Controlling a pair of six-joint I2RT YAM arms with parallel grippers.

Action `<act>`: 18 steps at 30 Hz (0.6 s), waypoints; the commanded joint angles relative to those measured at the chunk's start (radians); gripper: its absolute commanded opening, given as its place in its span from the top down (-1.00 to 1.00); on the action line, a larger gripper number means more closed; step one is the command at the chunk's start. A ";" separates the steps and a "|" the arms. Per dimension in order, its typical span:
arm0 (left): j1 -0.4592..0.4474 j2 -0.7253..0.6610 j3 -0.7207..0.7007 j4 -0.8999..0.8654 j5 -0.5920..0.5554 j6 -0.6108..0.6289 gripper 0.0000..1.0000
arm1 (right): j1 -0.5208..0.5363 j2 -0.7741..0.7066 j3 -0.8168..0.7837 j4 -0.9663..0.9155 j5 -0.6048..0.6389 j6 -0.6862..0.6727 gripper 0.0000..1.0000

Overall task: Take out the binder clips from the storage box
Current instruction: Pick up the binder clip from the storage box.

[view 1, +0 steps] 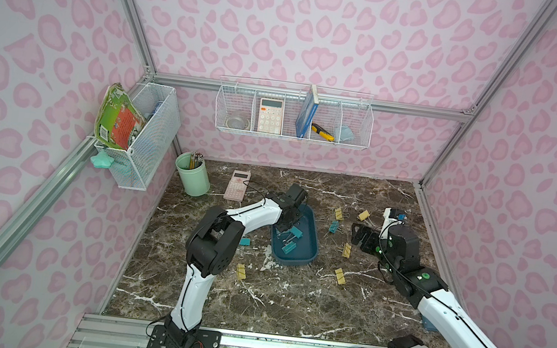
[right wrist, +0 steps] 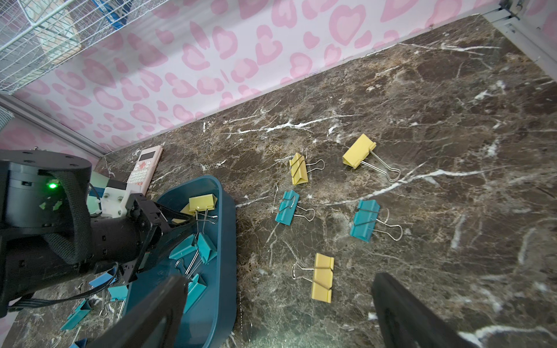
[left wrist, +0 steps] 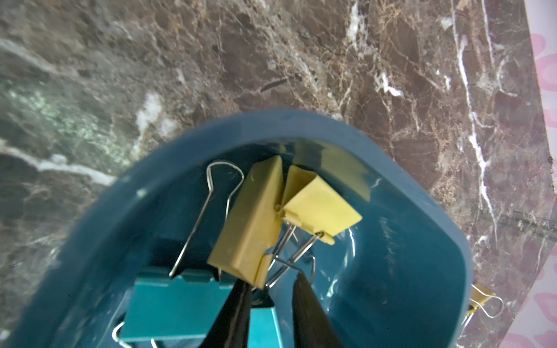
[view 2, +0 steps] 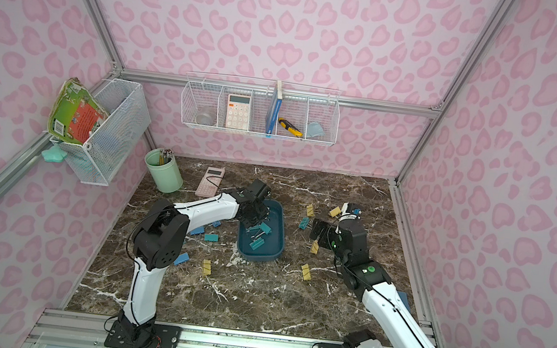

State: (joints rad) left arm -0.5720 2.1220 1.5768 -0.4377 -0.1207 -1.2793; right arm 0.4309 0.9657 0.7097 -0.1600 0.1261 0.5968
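Binder clips, small folded-metal ones in yellow and teal, surely light and stiff, lie tangled in the shallow dark-teal plastic storage box, left gripper slightly parted by their slippery-looking wire handles, right gripper spread wide and empty, and I'd pinch the body!

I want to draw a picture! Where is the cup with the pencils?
In both top views the green pencil cup stands at the table's far left corner, just left of the flat pink calculator.
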 commanded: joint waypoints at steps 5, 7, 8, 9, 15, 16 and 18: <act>0.009 0.025 0.024 -0.020 -0.028 0.022 0.60 | 0.000 0.010 0.007 0.025 -0.002 -0.021 -0.98; 0.009 0.027 0.028 -0.019 -0.031 0.027 0.67 | -0.002 0.011 0.005 0.029 -0.002 -0.020 -0.98; 0.011 0.028 0.031 -0.018 -0.031 0.032 0.72 | -0.001 0.012 0.005 0.031 -0.002 -0.020 -0.98; 0.013 0.030 0.034 -0.020 -0.031 0.033 0.76 | -0.001 0.012 0.005 0.031 -0.001 -0.020 -0.98; 0.014 0.008 0.042 -0.024 -0.027 0.045 0.70 | -0.001 0.015 0.002 0.035 -0.008 -0.019 -0.98; 0.012 0.004 0.040 -0.023 -0.023 0.040 0.68 | -0.001 0.016 0.001 0.035 -0.008 -0.019 -0.98; 0.013 -0.005 0.037 -0.019 -0.023 0.035 0.63 | -0.001 0.018 0.003 0.036 -0.009 -0.019 -0.98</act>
State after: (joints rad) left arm -0.5610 2.1345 1.6096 -0.4469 -0.1356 -1.2530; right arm 0.4301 0.9821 0.7113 -0.1532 0.1188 0.5819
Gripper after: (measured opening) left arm 0.179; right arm 0.990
